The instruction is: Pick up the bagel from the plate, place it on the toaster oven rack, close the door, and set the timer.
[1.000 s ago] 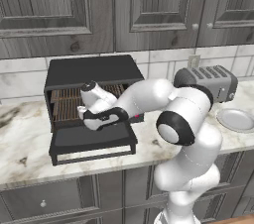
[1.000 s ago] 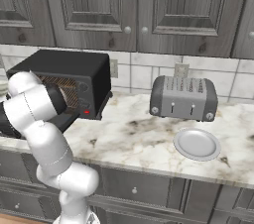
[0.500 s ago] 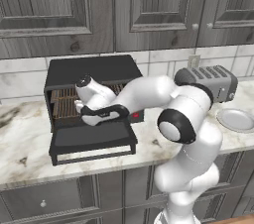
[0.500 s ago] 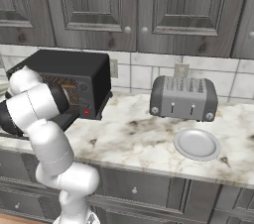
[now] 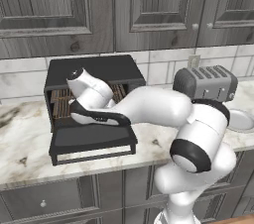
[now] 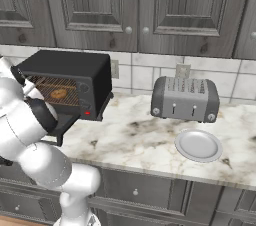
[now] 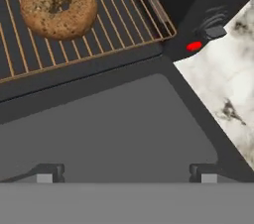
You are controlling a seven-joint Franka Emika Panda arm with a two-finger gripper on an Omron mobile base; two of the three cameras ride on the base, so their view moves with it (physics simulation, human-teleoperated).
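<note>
Since the bagel (image 7: 58, 6) already lies on the toaster oven rack (image 7: 114, 29), and the plate (image 6: 198, 145) by the counter's front edge sits bare, I judge the placing done and the door (image 7: 99, 129) next. My gripper (image 7: 124, 178) hangs wide open and empty over the lowered door. I must get under its front edge to lift it shut.

Speckled, rough-crusted bagel (image 7: 58, 6) lies on thin copper-coloured wire rack (image 7: 114, 29); the door (image 7: 109, 129) looks matt dark glass; the surface (image 6: 145, 140) is glossy marble.
</note>
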